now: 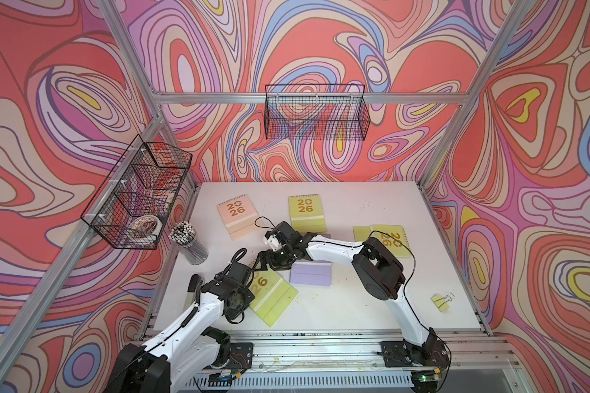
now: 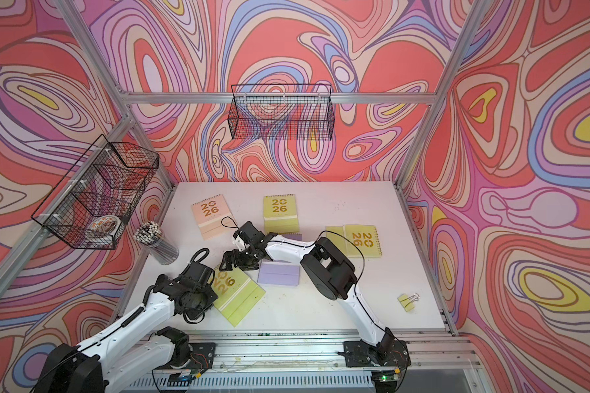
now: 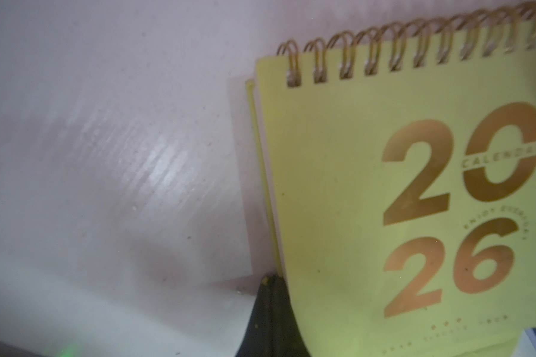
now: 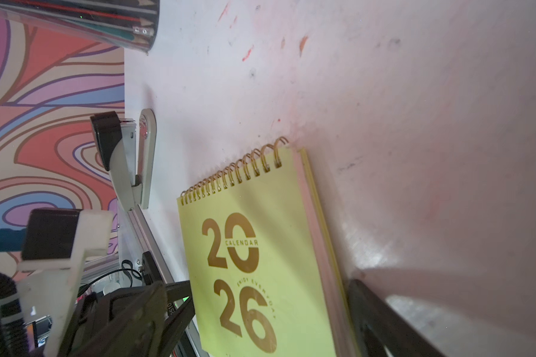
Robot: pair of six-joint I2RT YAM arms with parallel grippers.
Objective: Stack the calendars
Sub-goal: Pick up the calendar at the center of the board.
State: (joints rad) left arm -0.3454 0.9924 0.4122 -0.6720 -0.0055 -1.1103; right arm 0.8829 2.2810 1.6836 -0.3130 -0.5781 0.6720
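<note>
Setting: A white desk (image 1: 355,313) is shown from above, walled in by swirling red, pink and lilac patterns. Two white-and-black arms are stretched over it from the near edge.
Far calendars: A peach pink calendar (image 1: 234,216) is laid at the far left. A far lime green calendar (image 1: 306,212) is laid beside it. Gold "2026" is shown on both.
Right calendar: A right lime green calendar (image 1: 389,240) is laid near the right edge, its numerals turned sideways.
Centre calendar: A lavender calendar (image 1: 310,273) is laid in the middle, plain side up. It is partly hidden by the right arm.
Near calendar: A near lime green calendar (image 1: 275,301) is laid askew at the near left, partly covered by the left arm.
Left jaws: They are pressed together, with the fingertips (image 3: 271,306) set at the near calendar's side edge. Whether that edge is pinched cannot be told.
Right jaws: They are spread wide over the near calendar's spiral end. One finger (image 4: 372,312) is seen just beside its long edge.
Other things: A pencil cup (image 1: 188,243) and a stapler (image 4: 143,154) are placed at the left edge. A lime binder clip (image 1: 442,301) is placed near the right edge. A back wire basket (image 1: 315,136) and a side wire basket (image 1: 133,190) are hung on the walls.
</note>
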